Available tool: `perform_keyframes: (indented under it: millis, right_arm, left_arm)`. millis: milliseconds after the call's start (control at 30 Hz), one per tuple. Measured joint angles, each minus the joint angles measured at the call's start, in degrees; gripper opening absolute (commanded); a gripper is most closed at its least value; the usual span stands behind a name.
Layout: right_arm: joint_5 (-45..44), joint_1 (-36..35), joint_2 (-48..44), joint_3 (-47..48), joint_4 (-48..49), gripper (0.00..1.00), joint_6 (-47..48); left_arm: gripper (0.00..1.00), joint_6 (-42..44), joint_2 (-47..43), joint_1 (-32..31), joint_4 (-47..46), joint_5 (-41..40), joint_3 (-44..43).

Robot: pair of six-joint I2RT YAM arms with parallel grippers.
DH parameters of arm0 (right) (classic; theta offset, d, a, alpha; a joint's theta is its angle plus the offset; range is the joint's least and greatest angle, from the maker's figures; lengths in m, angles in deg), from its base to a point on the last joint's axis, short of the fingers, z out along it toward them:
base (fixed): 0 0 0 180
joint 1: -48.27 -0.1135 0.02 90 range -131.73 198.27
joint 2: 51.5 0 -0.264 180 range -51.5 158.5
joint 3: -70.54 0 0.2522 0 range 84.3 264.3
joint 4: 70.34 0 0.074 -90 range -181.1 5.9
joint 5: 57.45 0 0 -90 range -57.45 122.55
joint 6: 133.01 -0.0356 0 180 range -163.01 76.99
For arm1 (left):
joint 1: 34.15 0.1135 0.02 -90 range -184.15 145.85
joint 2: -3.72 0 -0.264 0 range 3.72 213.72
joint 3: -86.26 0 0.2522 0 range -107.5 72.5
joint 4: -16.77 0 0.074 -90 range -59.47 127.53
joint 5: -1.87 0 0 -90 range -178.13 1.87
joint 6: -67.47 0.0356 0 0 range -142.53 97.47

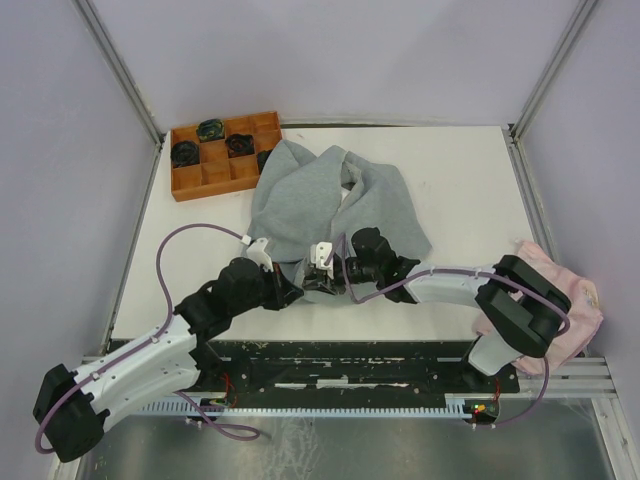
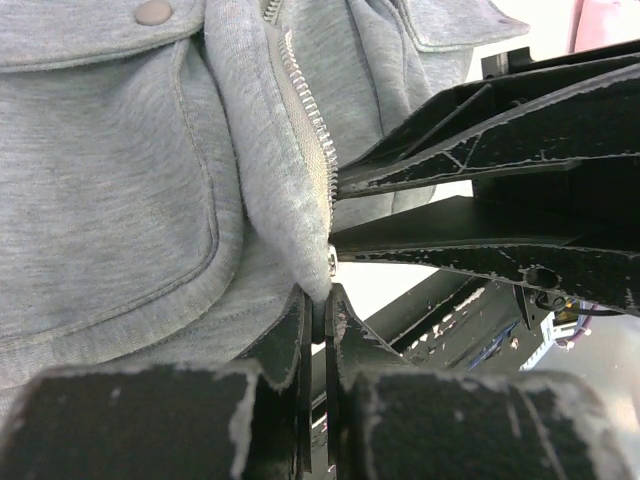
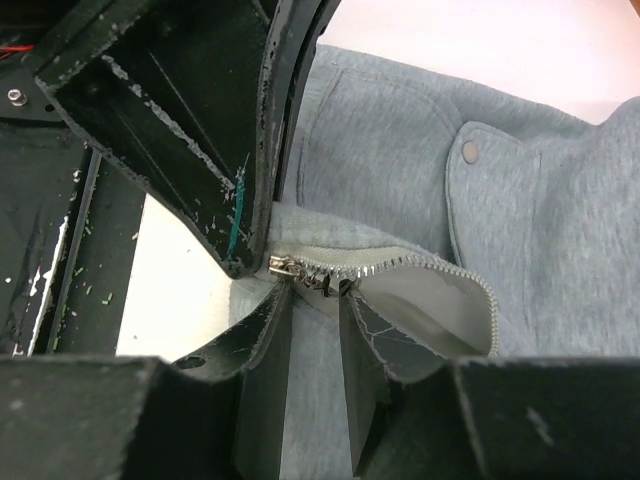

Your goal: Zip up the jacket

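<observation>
Left wrist, fuzzy grey jacket (image 2: pixel 110 200), toothed zipper (image 2: pixel 305 110)

Soft, matt grey fleece jacket (image 1: pixel 300 200), its zipper (image 2: pixel 303 100) of bright, shiny metal teeth and its snap (image 2: pixel 153 12) dull-finished, on a smooth white matt table (image 1: pixel 460 180). The left gripper (image 2: pixel 318 300) has matt black plastic fingers (image 2: pixel 285 345), scuffed pale along rough, chipped edges.

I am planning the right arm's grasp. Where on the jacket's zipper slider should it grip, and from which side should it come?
Probably the small metal slider at the lower end of the zipper, lying exposed on the jacket. Come from the side opposite the left gripper, which is shut on the jacket's bottom edge just beside the slider. The right gripper stands open around the slider there.
</observation>
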Motion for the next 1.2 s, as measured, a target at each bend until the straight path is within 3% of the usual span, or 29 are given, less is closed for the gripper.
perform_keyframes:
  millis: [167, 500, 967, 1100, 1200]
  right_arm:
    - [-0.59, -0.22, 2.54, -0.09, 4.28, 0.33, -1.99]
    - [-2.38, -0.35, 3.37, -0.7, 7.43, 0.15, -3.87]
    - [-4.81, -0.52, 2.14, -0.72, 7.06, 0.15, -3.48]
    - [-4.57, -0.52, 2.62, -0.72, 7.87, 0.01, -4.07]
    - [-5.07, -0.61, 3.13, -0.72, 8.33, 0.0, -4.24]
  left_arm:
    - [0.03, 0.0, 0.2, 0.13, 0.0, 0.26, 0.0]
    - [0.03, 0.39, 0.22, 0.57, 0.0, 0.28, 0.0]
    - [0.03, 1.38, 0.35, 0.59, 2.1, -0.11, -0.92]
    - [0.03, 1.38, 0.35, 0.59, 2.05, -0.02, -0.92]
    - [0.03, 1.38, 0.35, 0.59, 2.1, -0.07, -0.96]
